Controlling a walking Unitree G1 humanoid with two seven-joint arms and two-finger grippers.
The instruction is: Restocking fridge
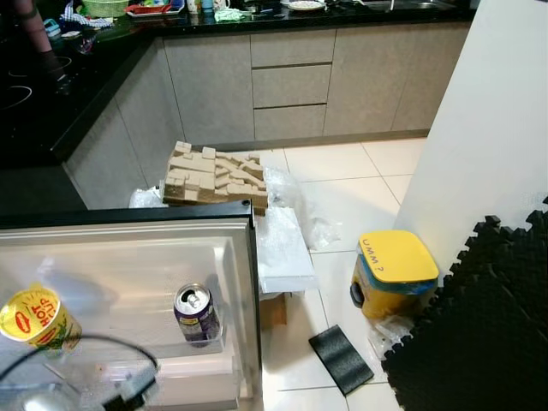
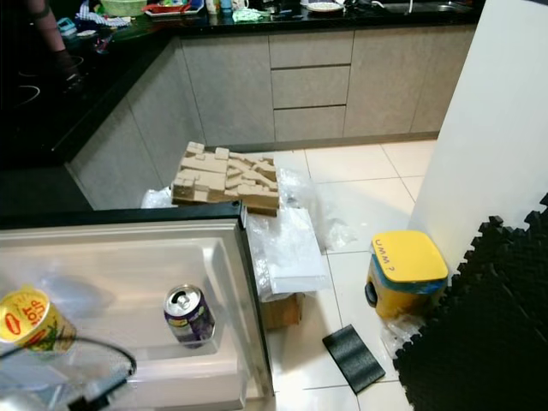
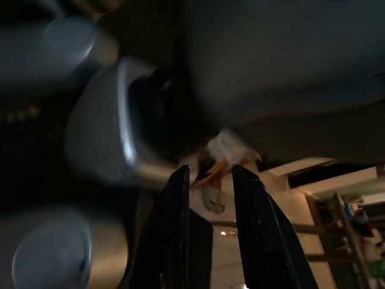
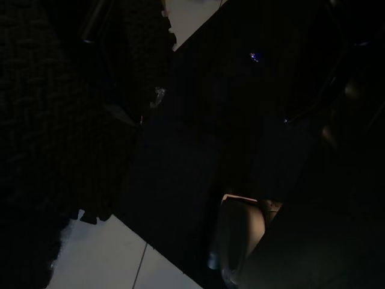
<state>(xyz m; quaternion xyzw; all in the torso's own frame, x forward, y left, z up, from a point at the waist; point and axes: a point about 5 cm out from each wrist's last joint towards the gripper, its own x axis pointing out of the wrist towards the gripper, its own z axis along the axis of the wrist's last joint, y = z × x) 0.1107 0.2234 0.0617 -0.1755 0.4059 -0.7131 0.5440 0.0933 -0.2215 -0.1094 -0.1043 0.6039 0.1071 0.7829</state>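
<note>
Nearest, low on the robot's left, the open fridge door (image 1: 244, 282) presents its white shelf. A purple drink can (image 1: 196, 313) stands upright in it, tab end up, close to the door's outer edge. Further left in the same shelf a yellow-lidded container (image 1: 32, 318) leans tilted, well apart from the can. A black cable (image 1: 128, 360) loops in front of the container.

The left hand (image 3: 210, 229) hangs in shadow, its two black fingers slightly parted with nothing between them. Of the right hand, too dark to make out, I cannot tell the state.

Both stocked items lie on the left side, so the left arm looks the nearer one for any reach into the shelf; the can's long axis is vertical, which favours a sideways grasp.

Beyond the door, on the tiled floor (image 1: 342, 171), lie a white plastic-wrapped package (image 1: 282, 248), a yellow-lidded tub (image 1: 394, 274) and a stack of cardboard pieces (image 1: 214, 175). Farthest, the black table (image 1: 257, 19) carries dishes.
</note>
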